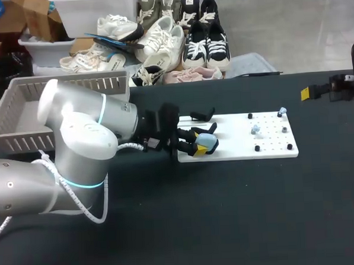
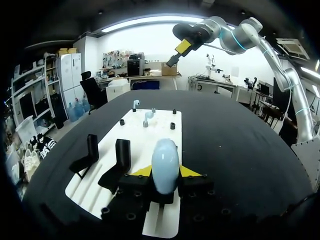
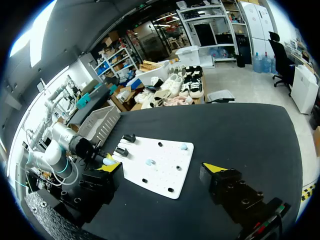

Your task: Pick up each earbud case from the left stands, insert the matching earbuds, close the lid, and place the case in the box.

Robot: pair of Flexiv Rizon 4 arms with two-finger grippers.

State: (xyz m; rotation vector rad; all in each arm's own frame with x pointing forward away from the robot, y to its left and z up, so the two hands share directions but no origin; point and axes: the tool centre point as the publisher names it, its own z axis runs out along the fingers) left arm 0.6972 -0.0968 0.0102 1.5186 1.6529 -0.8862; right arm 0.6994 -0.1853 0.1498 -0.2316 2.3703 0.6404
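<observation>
on the black worktop (image 1: 229, 213), the left tool (image 2: 165, 176) pinches the pale blue rounded earbud case (image 2: 165, 156) beside the 2 black plastic stands (image 2: 120, 156); a shallow pinch could let it slip or snag one. the right tool (image 3: 162, 172) hangs spread.

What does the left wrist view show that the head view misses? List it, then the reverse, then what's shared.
Left wrist only: the right arm's long silver links. Head only: the grey slatted plastic basket and the left arm's silver body. Both: the pale blue oval earbud case in the left jaws, the white perforated board, two black stands.
</observation>
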